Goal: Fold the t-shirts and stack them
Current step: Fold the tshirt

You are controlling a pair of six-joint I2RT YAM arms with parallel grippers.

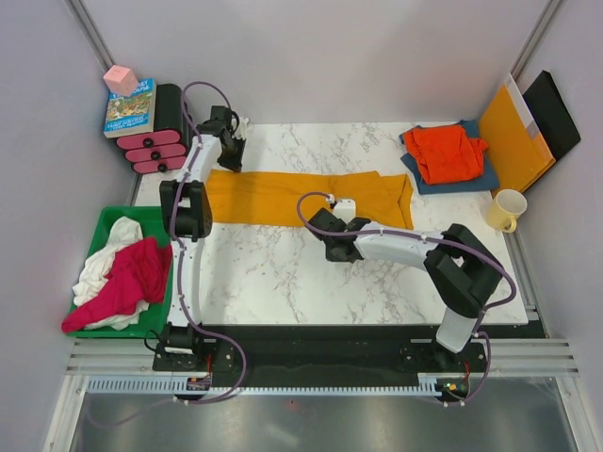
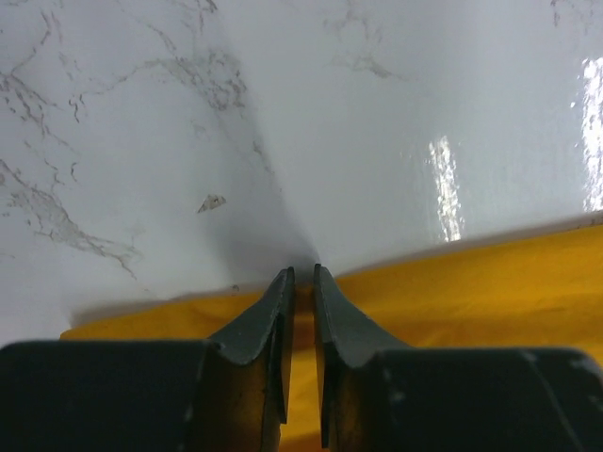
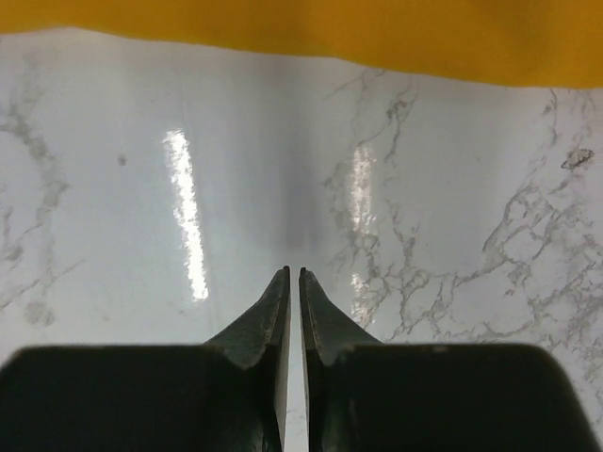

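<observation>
Pinching the far left edge of the mustard-yellow t-shirt (image 1: 283,198) spread across the marble tabletop (image 1: 283,273), the left claw (image 2: 303,273) grips cloth; the right claw (image 3: 293,273) hangs clenched, empty, near its front edge.

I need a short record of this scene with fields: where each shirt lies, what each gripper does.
yellow shirt: folded into a long strip across the far side of the table
orange shirt: on the blue shirt, far right corner
pink shirt, white shirt: crumpled in the green bin, left
left gripper: closed on yellow shirt's edge
right gripper: closed, empty, above bare table
</observation>
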